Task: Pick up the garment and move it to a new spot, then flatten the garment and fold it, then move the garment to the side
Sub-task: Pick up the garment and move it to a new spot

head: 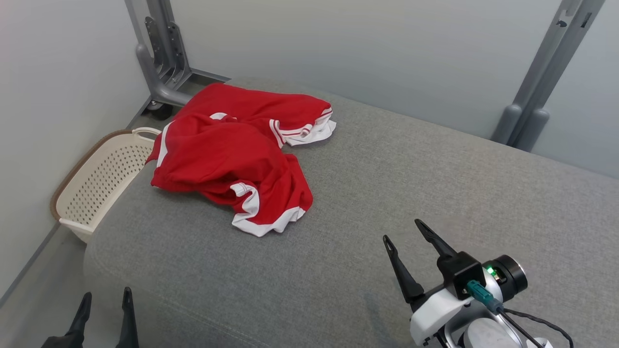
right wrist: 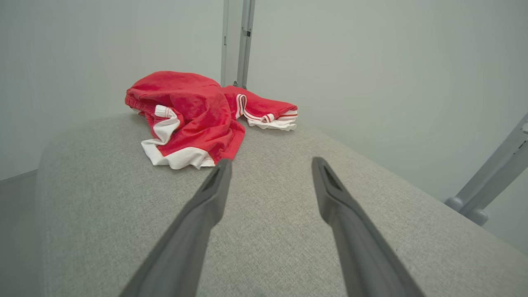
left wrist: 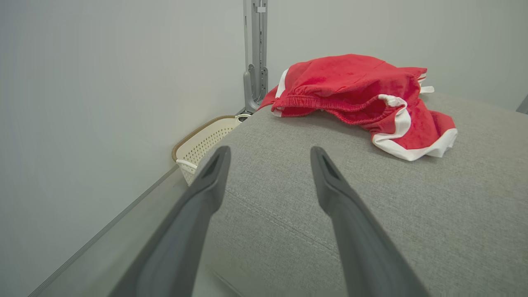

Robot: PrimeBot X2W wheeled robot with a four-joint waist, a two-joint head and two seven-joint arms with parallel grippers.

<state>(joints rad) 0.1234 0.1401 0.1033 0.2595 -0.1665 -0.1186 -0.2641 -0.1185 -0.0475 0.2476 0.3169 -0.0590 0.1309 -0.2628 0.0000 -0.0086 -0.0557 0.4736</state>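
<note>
Where the grey padded surface [head: 411, 183] rounds off at 10 o'clock in the head view, the red garment [head: 232, 154] with white trim lies crumpled, touched by neither hand. Left hand [head: 107, 295] at 7 o'clock and right hand [head: 403, 230] at 5 o'clock both have fingers spread, holding nothing, well apart from the cloth. Cream perforated basket [head: 96, 179] sits at 9 o'clock just beside the surface's left edge, grey metal posts [head: 159, 58] at 11 o'clock.

Cream basket [head: 104, 179] (perforated) sits beside grey cushion [head: 387, 183].
</note>
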